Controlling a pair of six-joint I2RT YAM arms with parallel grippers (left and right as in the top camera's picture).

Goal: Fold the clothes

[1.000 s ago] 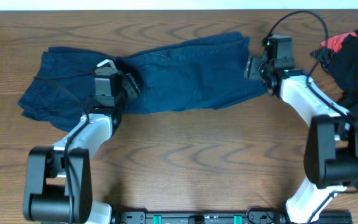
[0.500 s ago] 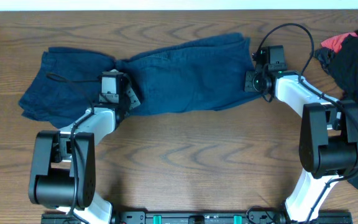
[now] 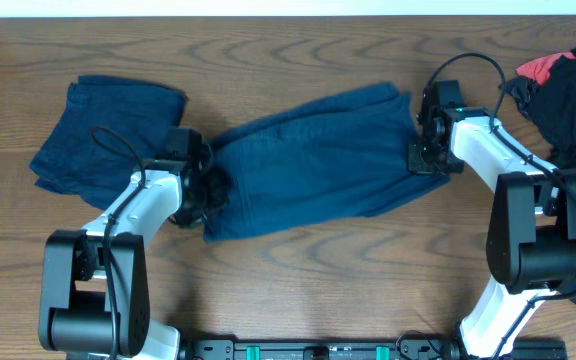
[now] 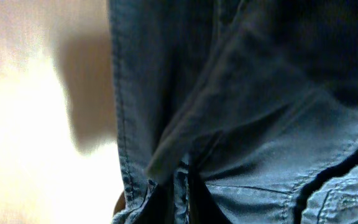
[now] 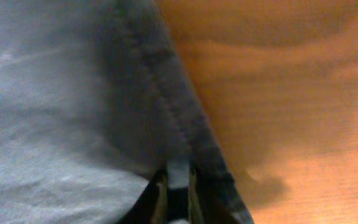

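2 pairs of navy shorts lie on the wooden table [image 3: 318, 275]. The 1st pair, the shorts [image 3: 308, 165], is spread across the middle, running from lower left up to upper right, with its long edges slanted and a few soft creases across the cloth. The left gripper [image 3: 211, 190] sits at the lower-left end of the shorts and the right gripper [image 3: 418, 158] at the upper-right end, so the cloth lies between the 2 arms. In the left wrist view denim fills about the right two thirds of the picture, and a stitched seam and a ridge of cloth run down into the narrow gap between the dark fingers [image 4: 160, 208] at the bottom edge; the jaws are pressed together on that bunched fabric. In the right wrist view a hemmed edge of the shorts runs slantwise over the wood, and its corner is pinched between the closed fingers [image 5: 157, 196] at the bottom. The 2nd pair, the folded pair [image 3: 108, 130], lies at the far left, apart from both grippers and just clear of the shorts. A dark pile [image 3: 573, 95] with a bit of red cloth sits at the right edge, beside the right arm.
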